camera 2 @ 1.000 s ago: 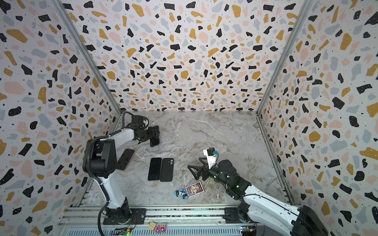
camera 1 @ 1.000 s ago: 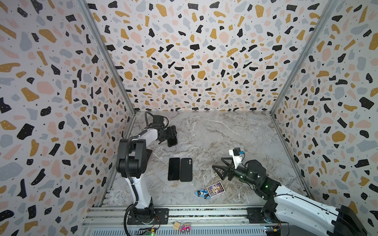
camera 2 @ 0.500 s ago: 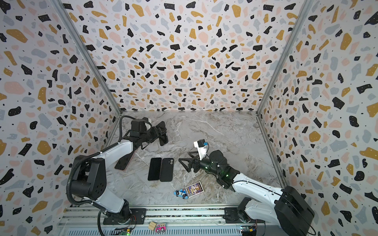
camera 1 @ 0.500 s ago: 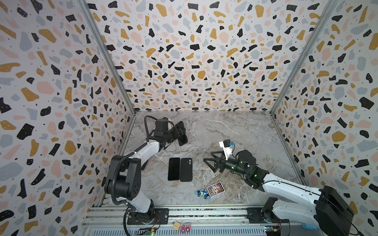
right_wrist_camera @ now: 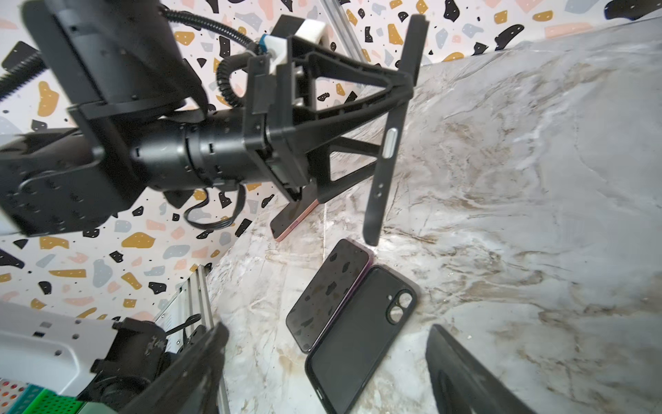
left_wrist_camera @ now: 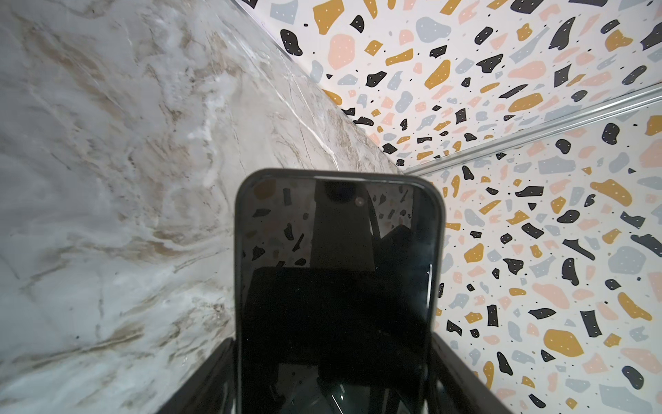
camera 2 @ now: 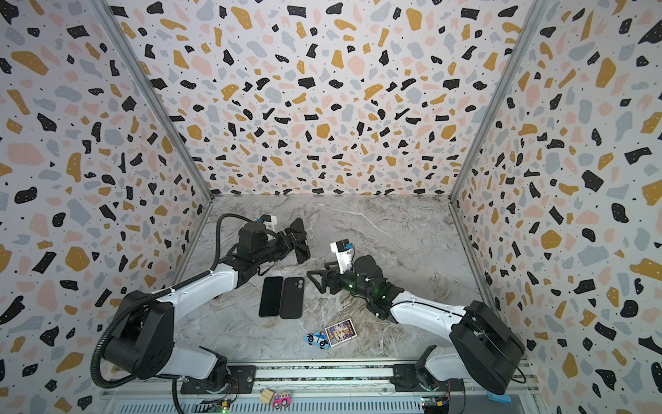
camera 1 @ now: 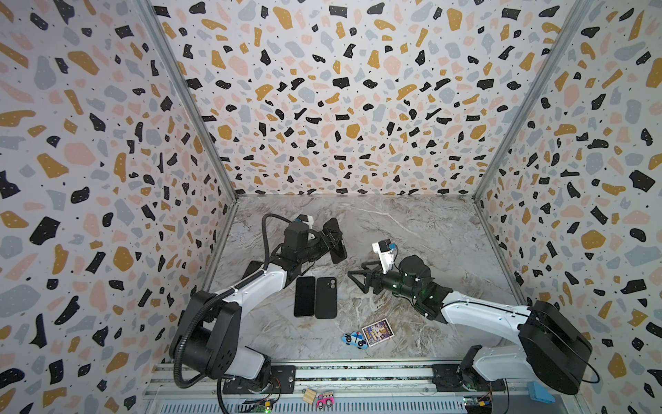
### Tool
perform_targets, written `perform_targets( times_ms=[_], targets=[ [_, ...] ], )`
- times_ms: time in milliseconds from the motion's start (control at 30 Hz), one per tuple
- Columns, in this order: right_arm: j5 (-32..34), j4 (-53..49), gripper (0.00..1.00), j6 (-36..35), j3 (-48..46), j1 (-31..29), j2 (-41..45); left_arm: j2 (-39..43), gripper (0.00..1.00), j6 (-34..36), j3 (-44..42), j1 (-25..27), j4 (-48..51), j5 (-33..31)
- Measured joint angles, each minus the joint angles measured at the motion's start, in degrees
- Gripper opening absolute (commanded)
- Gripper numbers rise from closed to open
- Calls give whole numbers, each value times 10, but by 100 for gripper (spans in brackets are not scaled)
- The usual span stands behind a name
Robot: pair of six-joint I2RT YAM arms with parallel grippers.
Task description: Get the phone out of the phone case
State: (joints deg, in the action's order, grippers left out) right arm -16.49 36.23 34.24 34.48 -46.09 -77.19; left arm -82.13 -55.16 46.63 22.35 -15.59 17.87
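your left gripper (camera 1: pixel 327 239): clamped on the cased phone (camera 1: pixel 337 248), lifted near the middle | your right gripper (camera 1: pixel 358 279): spread apart, empty, right of centre

The phone (left_wrist_camera: pixel 336 286) is sitting fully inside its black phone case (right_wrist_camera: pixel 379 186), dark screen reflecting the walls. My left claw (camera 1: pixel 331 241) is gripping its long sides, tilted, above the table (camera 1: pixel 412 233).

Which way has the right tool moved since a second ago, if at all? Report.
Yes. The right tool has moved left, closer to the black case lying flat.
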Motion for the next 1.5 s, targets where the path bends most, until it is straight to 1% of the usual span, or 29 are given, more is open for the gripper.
perform_targets(
  times_ms=[200, 400, 500, 600, 700, 900, 1033, 1233, 1433, 1467, 1500],
  targets=[
    [18, 23, 85, 6, 12, 4, -32, 25, 44, -15, -27, 28, -24, -30],
    [22, 38, 82, 13, 33, 4, -66, 28, 44, -26, -43, 58, -35, -53],
    [23, 45, 79, 17, 40, 5, -79, 30, 44, -31, -51, 68, -50, -63],
    [24, 50, 74, 22, 43, 7, -90, 33, 44, -38, -62, 75, -61, -67],
    [25, 57, 67, 29, 43, 8, -99, 35, 43, -43, -71, 80, -68, -71],
    [26, 68, 48, 41, 44, 11, -107, 38, 42, -51, -81, 87, -78, -82],
    [26, 71, 43, 47, 46, 11, -116, 43, 42, -58, -88, 95, -90, -91],
    [26, 73, 32, 53, 52, 11, -122, 47, 42, -62, -89, 106, -100, -100],
    [33, 68, 12, 47, 52, 11, -123, 47, 42, -69, -96, 113, -103, -116],
    [34, 66, 9, 41, 52, 11, -124, 47, 43, -70, -97, 114, -101, -119],
    [37, 62, 6, 38, 52, 11, -125, 47, 47, -70, -99, 115, -101, -121]
  ],
)
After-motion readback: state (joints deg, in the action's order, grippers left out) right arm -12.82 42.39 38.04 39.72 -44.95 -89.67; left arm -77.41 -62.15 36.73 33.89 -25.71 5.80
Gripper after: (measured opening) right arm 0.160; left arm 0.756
